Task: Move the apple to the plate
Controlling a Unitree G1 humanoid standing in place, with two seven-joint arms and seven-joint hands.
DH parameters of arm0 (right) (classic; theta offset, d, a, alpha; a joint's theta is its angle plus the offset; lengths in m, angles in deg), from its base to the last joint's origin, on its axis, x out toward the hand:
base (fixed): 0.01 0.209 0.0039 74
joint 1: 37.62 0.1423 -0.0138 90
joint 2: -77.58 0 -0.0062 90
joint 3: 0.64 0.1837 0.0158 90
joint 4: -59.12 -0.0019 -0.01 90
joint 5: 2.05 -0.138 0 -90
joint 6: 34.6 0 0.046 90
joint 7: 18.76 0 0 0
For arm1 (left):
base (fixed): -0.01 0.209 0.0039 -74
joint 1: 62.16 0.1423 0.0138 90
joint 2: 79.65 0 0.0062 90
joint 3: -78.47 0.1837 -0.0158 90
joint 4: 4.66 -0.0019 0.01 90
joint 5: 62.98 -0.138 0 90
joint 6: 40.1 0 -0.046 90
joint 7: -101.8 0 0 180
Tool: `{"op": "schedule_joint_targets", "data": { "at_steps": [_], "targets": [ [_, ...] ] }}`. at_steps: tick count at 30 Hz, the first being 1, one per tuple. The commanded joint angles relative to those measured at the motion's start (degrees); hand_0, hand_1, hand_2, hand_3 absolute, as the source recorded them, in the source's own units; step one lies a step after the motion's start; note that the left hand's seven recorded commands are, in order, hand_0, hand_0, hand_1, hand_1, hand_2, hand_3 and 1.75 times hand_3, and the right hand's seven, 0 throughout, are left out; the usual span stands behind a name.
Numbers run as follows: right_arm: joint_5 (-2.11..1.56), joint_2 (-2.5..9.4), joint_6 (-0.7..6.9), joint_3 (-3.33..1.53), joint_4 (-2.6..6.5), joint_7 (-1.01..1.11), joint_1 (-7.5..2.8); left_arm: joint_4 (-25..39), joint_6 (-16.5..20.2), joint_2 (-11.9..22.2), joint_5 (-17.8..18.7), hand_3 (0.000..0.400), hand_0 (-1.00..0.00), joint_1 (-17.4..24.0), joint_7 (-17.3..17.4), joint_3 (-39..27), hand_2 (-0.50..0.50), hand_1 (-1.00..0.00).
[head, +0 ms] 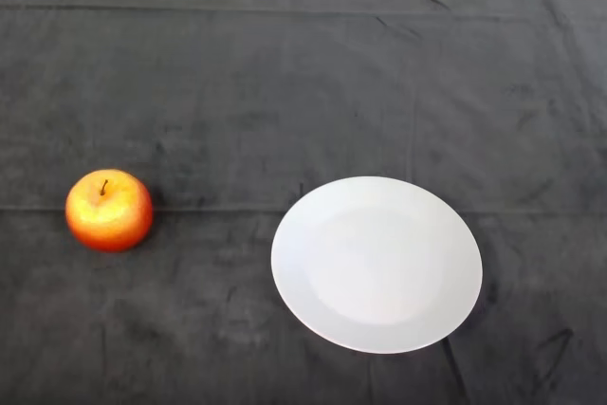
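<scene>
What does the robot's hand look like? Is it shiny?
No part of the robot shows in this head view, so its look can't be told. Only a red-and-yellow apple and a white plate sit on the dark cloth.

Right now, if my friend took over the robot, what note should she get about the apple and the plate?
Robot hand: not in the picture, holding nothing we can see.
Apple: upright, stem up, on the dark cloth at the robot's left, apart from the plate.
Plate: white, nothing on it, right of the apple.
Done: nothing yet.
Left: reach in, grasp the apple, carry it right, set it on the plate.
</scene>
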Motion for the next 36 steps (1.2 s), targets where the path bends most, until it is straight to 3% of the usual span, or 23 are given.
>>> {"op": "schedule_joint_targets", "data": {
  "at_steps": [1, 11, 22, 36],
  "targets": [
    [-0.76, -1.71, 0.1, 0.46, 0.47, 0.5, 0.86, -1.99, -1.52, 2.85, -1.08, 0.0, 0.0, -2.02, -0.29, -1.92, 0.0, 0.0],
    [-0.74, -1.71, 0.1, 0.47, 0.49, 0.52, 0.87, -1.92, -1.71, 2.23, -2.38, 0.0, 0.0, -3.07, -1.31, -1.09, 0.0, 0.0],
    [-0.71, -1.7, 0.09, 0.48, 0.47, 0.52, 0.86, 0.7, -1.53, -0.65, -6.85, 0.0, 0.0, -7.68, -4.26, 3.6, 0.0, 0.0],
    [-0.7, -1.63, 0.06, 0.49, 0.34, 0.48, 0.81, 7.68, -3.24, -4.26, -10.42, 0.0, 0.0, -6.48, -2.04, 8.02, 0.0, 0.0]
  ]
}}
